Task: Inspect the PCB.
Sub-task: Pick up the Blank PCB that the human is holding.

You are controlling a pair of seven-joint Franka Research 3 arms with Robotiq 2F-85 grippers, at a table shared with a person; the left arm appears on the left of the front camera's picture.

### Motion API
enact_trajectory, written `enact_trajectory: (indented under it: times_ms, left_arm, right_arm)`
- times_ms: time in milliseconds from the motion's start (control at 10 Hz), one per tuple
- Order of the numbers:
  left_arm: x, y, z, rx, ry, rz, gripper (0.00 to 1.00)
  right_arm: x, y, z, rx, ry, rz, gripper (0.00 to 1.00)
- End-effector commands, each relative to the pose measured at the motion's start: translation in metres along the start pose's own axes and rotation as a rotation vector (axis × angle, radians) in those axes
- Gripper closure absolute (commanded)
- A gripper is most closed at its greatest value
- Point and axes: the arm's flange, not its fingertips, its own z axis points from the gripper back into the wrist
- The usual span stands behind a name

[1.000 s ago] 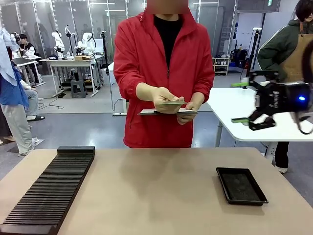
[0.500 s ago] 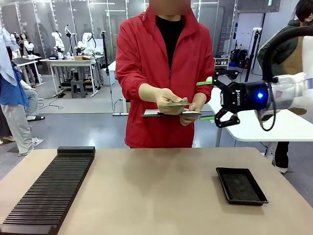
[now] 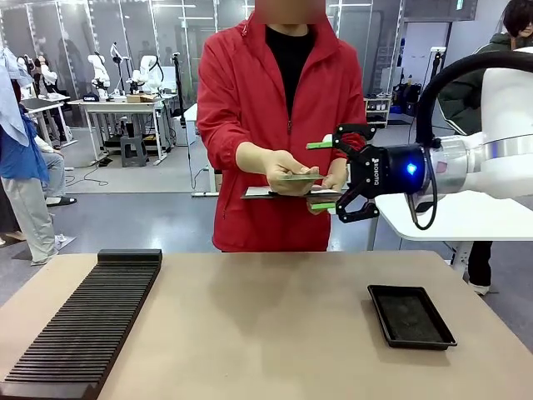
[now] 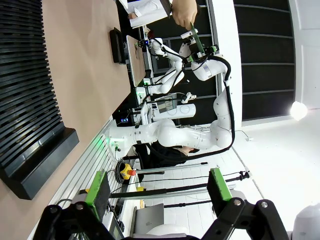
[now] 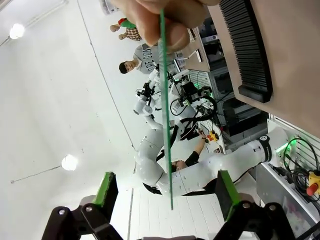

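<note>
A person in a red jacket holds the thin green PCB flat in one hand, above a dark clipboard held in the other hand. My right gripper is open at the PCB's right end, one green pad above it and one below. In the right wrist view the PCB appears edge-on as a thin green line running from the person's fingertips down between my open fingers, and the right gripper is not touching it. My left gripper stands open and empty, far from the PCB.
A long black slotted rack lies on the tan table at the left. A shallow black tray sits at the right. A white table stands behind my right arm, with another person beside it.
My right arm has swung in from the right edge toward the person's hands, and its open fingers now straddle the PCB's end. The person's hands have barely moved.
</note>
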Motion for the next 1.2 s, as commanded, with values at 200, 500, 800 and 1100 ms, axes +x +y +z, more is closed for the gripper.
enact_trajectory:
  times_ms: [200, 500, 800, 1100]
  left_arm:
    - [0.001, -0.001, 0.001, 0.014, -0.002, 0.005, 0.00]
    - [0.001, -0.001, 0.001, 0.014, -0.002, 0.005, 0.00]
    - [0.001, -0.001, 0.001, 0.014, -0.002, 0.005, 0.00]
    - [0.001, -0.001, 0.001, 0.014, -0.002, 0.005, 0.00]
  right_arm:
    - [0.008, -0.004, -0.015, 0.002, 0.009, -0.024, 0.00]
    - [0.008, -0.007, -0.022, -0.011, 0.024, -0.024, 0.29]
    - [0.009, -0.004, -0.025, 0.008, 0.040, -0.025, 0.59]
    - [0.013, -0.002, -0.021, 0.024, 0.030, -0.033, 0.89]
